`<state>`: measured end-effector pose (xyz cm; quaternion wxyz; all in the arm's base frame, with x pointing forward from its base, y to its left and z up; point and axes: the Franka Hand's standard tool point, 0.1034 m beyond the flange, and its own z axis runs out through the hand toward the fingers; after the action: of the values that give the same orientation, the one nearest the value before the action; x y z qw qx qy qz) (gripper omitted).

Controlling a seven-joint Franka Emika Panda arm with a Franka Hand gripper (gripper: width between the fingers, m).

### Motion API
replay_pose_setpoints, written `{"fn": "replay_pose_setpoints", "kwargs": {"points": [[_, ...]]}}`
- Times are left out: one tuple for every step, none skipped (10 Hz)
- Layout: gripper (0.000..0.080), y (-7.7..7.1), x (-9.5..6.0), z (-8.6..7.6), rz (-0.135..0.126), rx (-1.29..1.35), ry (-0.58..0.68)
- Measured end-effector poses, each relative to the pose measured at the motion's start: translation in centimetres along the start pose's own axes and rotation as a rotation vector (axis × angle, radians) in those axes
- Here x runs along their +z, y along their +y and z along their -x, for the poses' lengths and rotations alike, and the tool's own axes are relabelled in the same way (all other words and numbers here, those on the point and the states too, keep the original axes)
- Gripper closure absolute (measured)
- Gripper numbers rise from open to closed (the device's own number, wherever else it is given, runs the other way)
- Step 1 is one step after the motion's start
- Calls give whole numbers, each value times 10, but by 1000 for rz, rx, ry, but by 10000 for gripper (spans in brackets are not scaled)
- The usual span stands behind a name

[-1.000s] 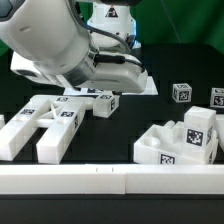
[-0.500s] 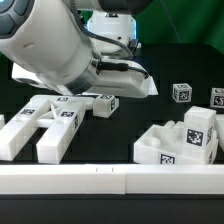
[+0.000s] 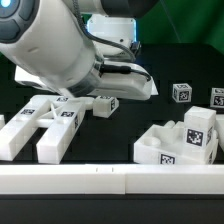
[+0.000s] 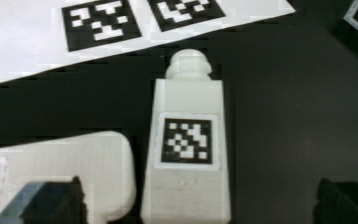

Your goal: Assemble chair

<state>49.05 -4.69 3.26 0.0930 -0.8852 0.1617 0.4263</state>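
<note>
Exterior view, nearest first: a white rail (image 3: 110, 180) is running across the front. Behind it, the chair's slotted pieces (image 3: 50, 128) are lying at that view's left under the arm (image 3: 55, 50), its blocky piece (image 3: 165, 147) at the right. Two cubes (image 3: 181, 92) are sitting farther back. Wrist view: the gripper (image 4: 201, 196) is hanging spread wide, empty, over a tagged bar (image 4: 190, 100) near the marker board (image 4: 34, 45).

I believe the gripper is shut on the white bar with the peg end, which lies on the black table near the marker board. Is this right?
Not quite. The gripper is open: the wrist view shows its fingers wide apart on both sides of the white bar, not touching it. The bar does lie on the black table near the marker board.
</note>
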Motion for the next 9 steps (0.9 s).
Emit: {"fn": "replay_pose_setpoints", "kwargs": {"points": [[151, 0, 2, -1, 1, 0, -1], [151, -1, 2, -2, 1, 0, 1], [151, 0, 4, -4, 2, 1, 3], [151, 0, 8, -6, 3, 1, 4], [151, -1, 10, -5, 5, -1, 1], [151, -2, 10, -5, 8, -2, 1], [151, -2, 10, -5, 9, -2, 0], [151, -2, 11, -5, 8, -2, 0], [178, -1, 11, -5, 8, -1, -1]]}}
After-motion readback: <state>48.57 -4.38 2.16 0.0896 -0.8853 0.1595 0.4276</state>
